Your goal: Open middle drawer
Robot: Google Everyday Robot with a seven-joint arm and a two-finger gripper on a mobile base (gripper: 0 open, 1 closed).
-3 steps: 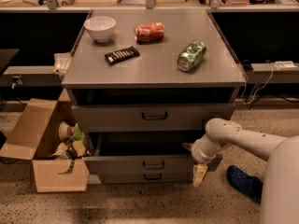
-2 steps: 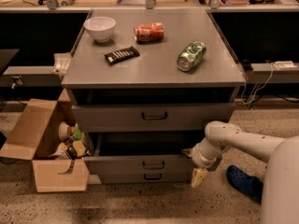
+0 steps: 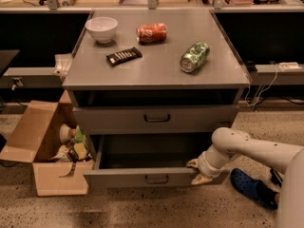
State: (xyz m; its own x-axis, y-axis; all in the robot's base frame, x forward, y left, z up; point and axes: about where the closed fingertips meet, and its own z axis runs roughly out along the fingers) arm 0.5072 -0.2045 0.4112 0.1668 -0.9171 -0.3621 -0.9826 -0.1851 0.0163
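1. Pincer (image 3: 198,172), at the end of the cream-coloured robot arm (image 3: 256,148), sits low in the camera view against the right part of the wide grey metal middle drawer (image 3: 118,178); it is partly open, but whether it is closing cannot be told.
2. That drawer stands pulled well out of the cabinet with its dark inside showing, below the shut grey upper drawer front (image 3: 109,120). Its small dark bar handle (image 3: 156,179) is left of the pincer, so the pull probably comes from the front's edge.
3. On the grey tabletop (image 3: 142,75) rest a white bowl (image 3: 101,28), a red drink can (image 3: 152,33) and a green drink can (image 3: 194,57), both on their sides, and a dark snack bar (image 3: 123,56).
4. An open brown cardboard box (image 3: 42,151) sits on the floor just left of the drawer, and a blue shoe (image 3: 249,186) lies to the right.
5. No label or writing can be read.
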